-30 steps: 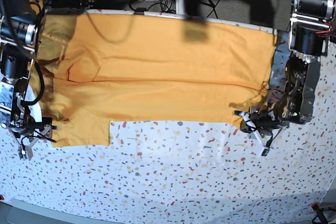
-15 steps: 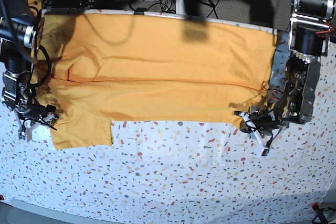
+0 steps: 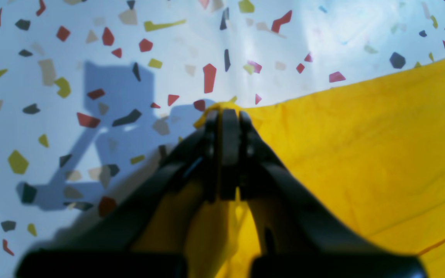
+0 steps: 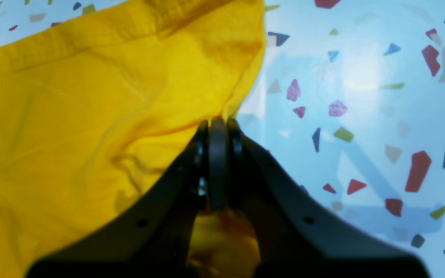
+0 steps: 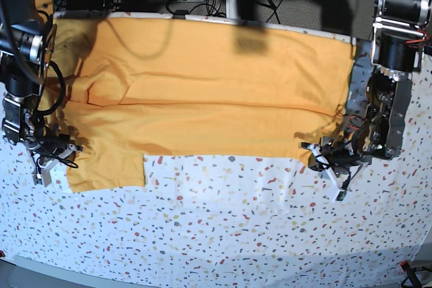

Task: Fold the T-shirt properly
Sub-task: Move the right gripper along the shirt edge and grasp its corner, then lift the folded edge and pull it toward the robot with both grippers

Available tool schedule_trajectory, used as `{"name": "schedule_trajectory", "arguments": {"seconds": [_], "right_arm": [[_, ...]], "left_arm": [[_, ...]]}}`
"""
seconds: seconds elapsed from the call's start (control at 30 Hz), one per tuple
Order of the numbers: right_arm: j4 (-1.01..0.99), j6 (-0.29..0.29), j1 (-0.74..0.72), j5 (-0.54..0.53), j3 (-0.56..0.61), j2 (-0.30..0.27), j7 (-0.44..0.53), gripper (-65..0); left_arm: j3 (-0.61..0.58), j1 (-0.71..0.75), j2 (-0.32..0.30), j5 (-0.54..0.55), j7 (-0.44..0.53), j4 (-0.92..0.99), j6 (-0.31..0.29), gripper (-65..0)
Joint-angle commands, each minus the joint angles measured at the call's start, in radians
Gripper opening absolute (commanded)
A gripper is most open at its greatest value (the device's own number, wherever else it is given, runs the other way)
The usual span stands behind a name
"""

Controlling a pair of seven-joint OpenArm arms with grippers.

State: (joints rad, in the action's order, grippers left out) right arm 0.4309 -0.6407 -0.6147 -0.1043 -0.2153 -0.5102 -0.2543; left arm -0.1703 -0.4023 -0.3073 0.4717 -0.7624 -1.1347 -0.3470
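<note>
a: what is the largest element of the figure?

b: the table [image 5: 223, 234], covered in a white cloth speckled with red, grey and yellow-green chips. it fills the lower part of the base view and the background of both wrist views.

a: and next in size?

b: the t-shirt [image 5: 202, 92], mustard yellow, spread flat across the far half of the table. one sleeve [image 5: 108, 166] juts toward the near edge at the base view's left. long creases run across the body of the cloth.

a: where do the arms stand?

b: one at each end of the garment. the left gripper [image 5: 318, 156] is at the near corner on the base view's right; the right gripper [image 5: 57, 153] is at the sleeve's outer edge on the base view's left.

a: state of the fingers?

b: left gripper [image 3: 224, 116]: jaws clenched, a small bunch of yellow fabric pinched at the tips. right gripper [image 4: 218, 124]: jaws pressed together on the t-shirt's edge [image 4: 242, 88], where the fabric puckers toward the tips.
</note>
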Motion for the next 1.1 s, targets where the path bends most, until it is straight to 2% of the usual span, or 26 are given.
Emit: {"name": "schedule_trajectory", "arguments": {"seconds": [0.0,0.07,0.13,0.33,0.57,0.8,0.93,1.07], "right_arm": [[0.029,-0.015,-0.030,-0.004,-0.001,-0.021,-0.002,-65.0],[0.059,-0.020,-0.030,-0.005,-0.001,-0.021,-0.027,-65.0],[0.095,-0.053,-0.026,-0.005,-0.001,-0.022,-0.051,-65.0],[0.275,-0.057,0.061,-0.070,-0.001,-0.021,-0.122,-65.0],[0.591,-0.057,0.281,-0.091,-0.002,-0.021,-0.163,-65.0],[0.926,-0.057,0.510,-0.139,-0.012,-0.019,-0.211,-65.0],[1.077,-0.057,0.621,-0.146,-0.056,-0.019,-0.219,-65.0],[1.226,-0.057,0.738,-0.147,-0.127,-0.019,-0.234,-65.0]], "left_arm": [[0.006,-0.030,-0.009,0.012,0.022,-0.019,-0.002,-65.0],[0.006,-0.030,-0.009,0.011,0.023,-0.019,-0.002,-65.0],[0.006,-0.031,-0.009,0.010,0.023,-0.019,-0.002,-65.0],[0.006,-0.032,-0.009,0.000,-0.009,-0.019,-0.002,-65.0],[0.006,-0.030,-0.012,0.001,-0.045,-0.063,-0.002,-65.0],[0.006,-0.029,-0.011,0.011,-0.177,-0.246,-0.001,-65.0],[0.006,-0.024,-0.012,0.011,-0.271,-0.352,-0.001,-65.0],[0.006,0.010,-0.012,-0.015,-0.270,-0.417,0.010,-65.0]]}}
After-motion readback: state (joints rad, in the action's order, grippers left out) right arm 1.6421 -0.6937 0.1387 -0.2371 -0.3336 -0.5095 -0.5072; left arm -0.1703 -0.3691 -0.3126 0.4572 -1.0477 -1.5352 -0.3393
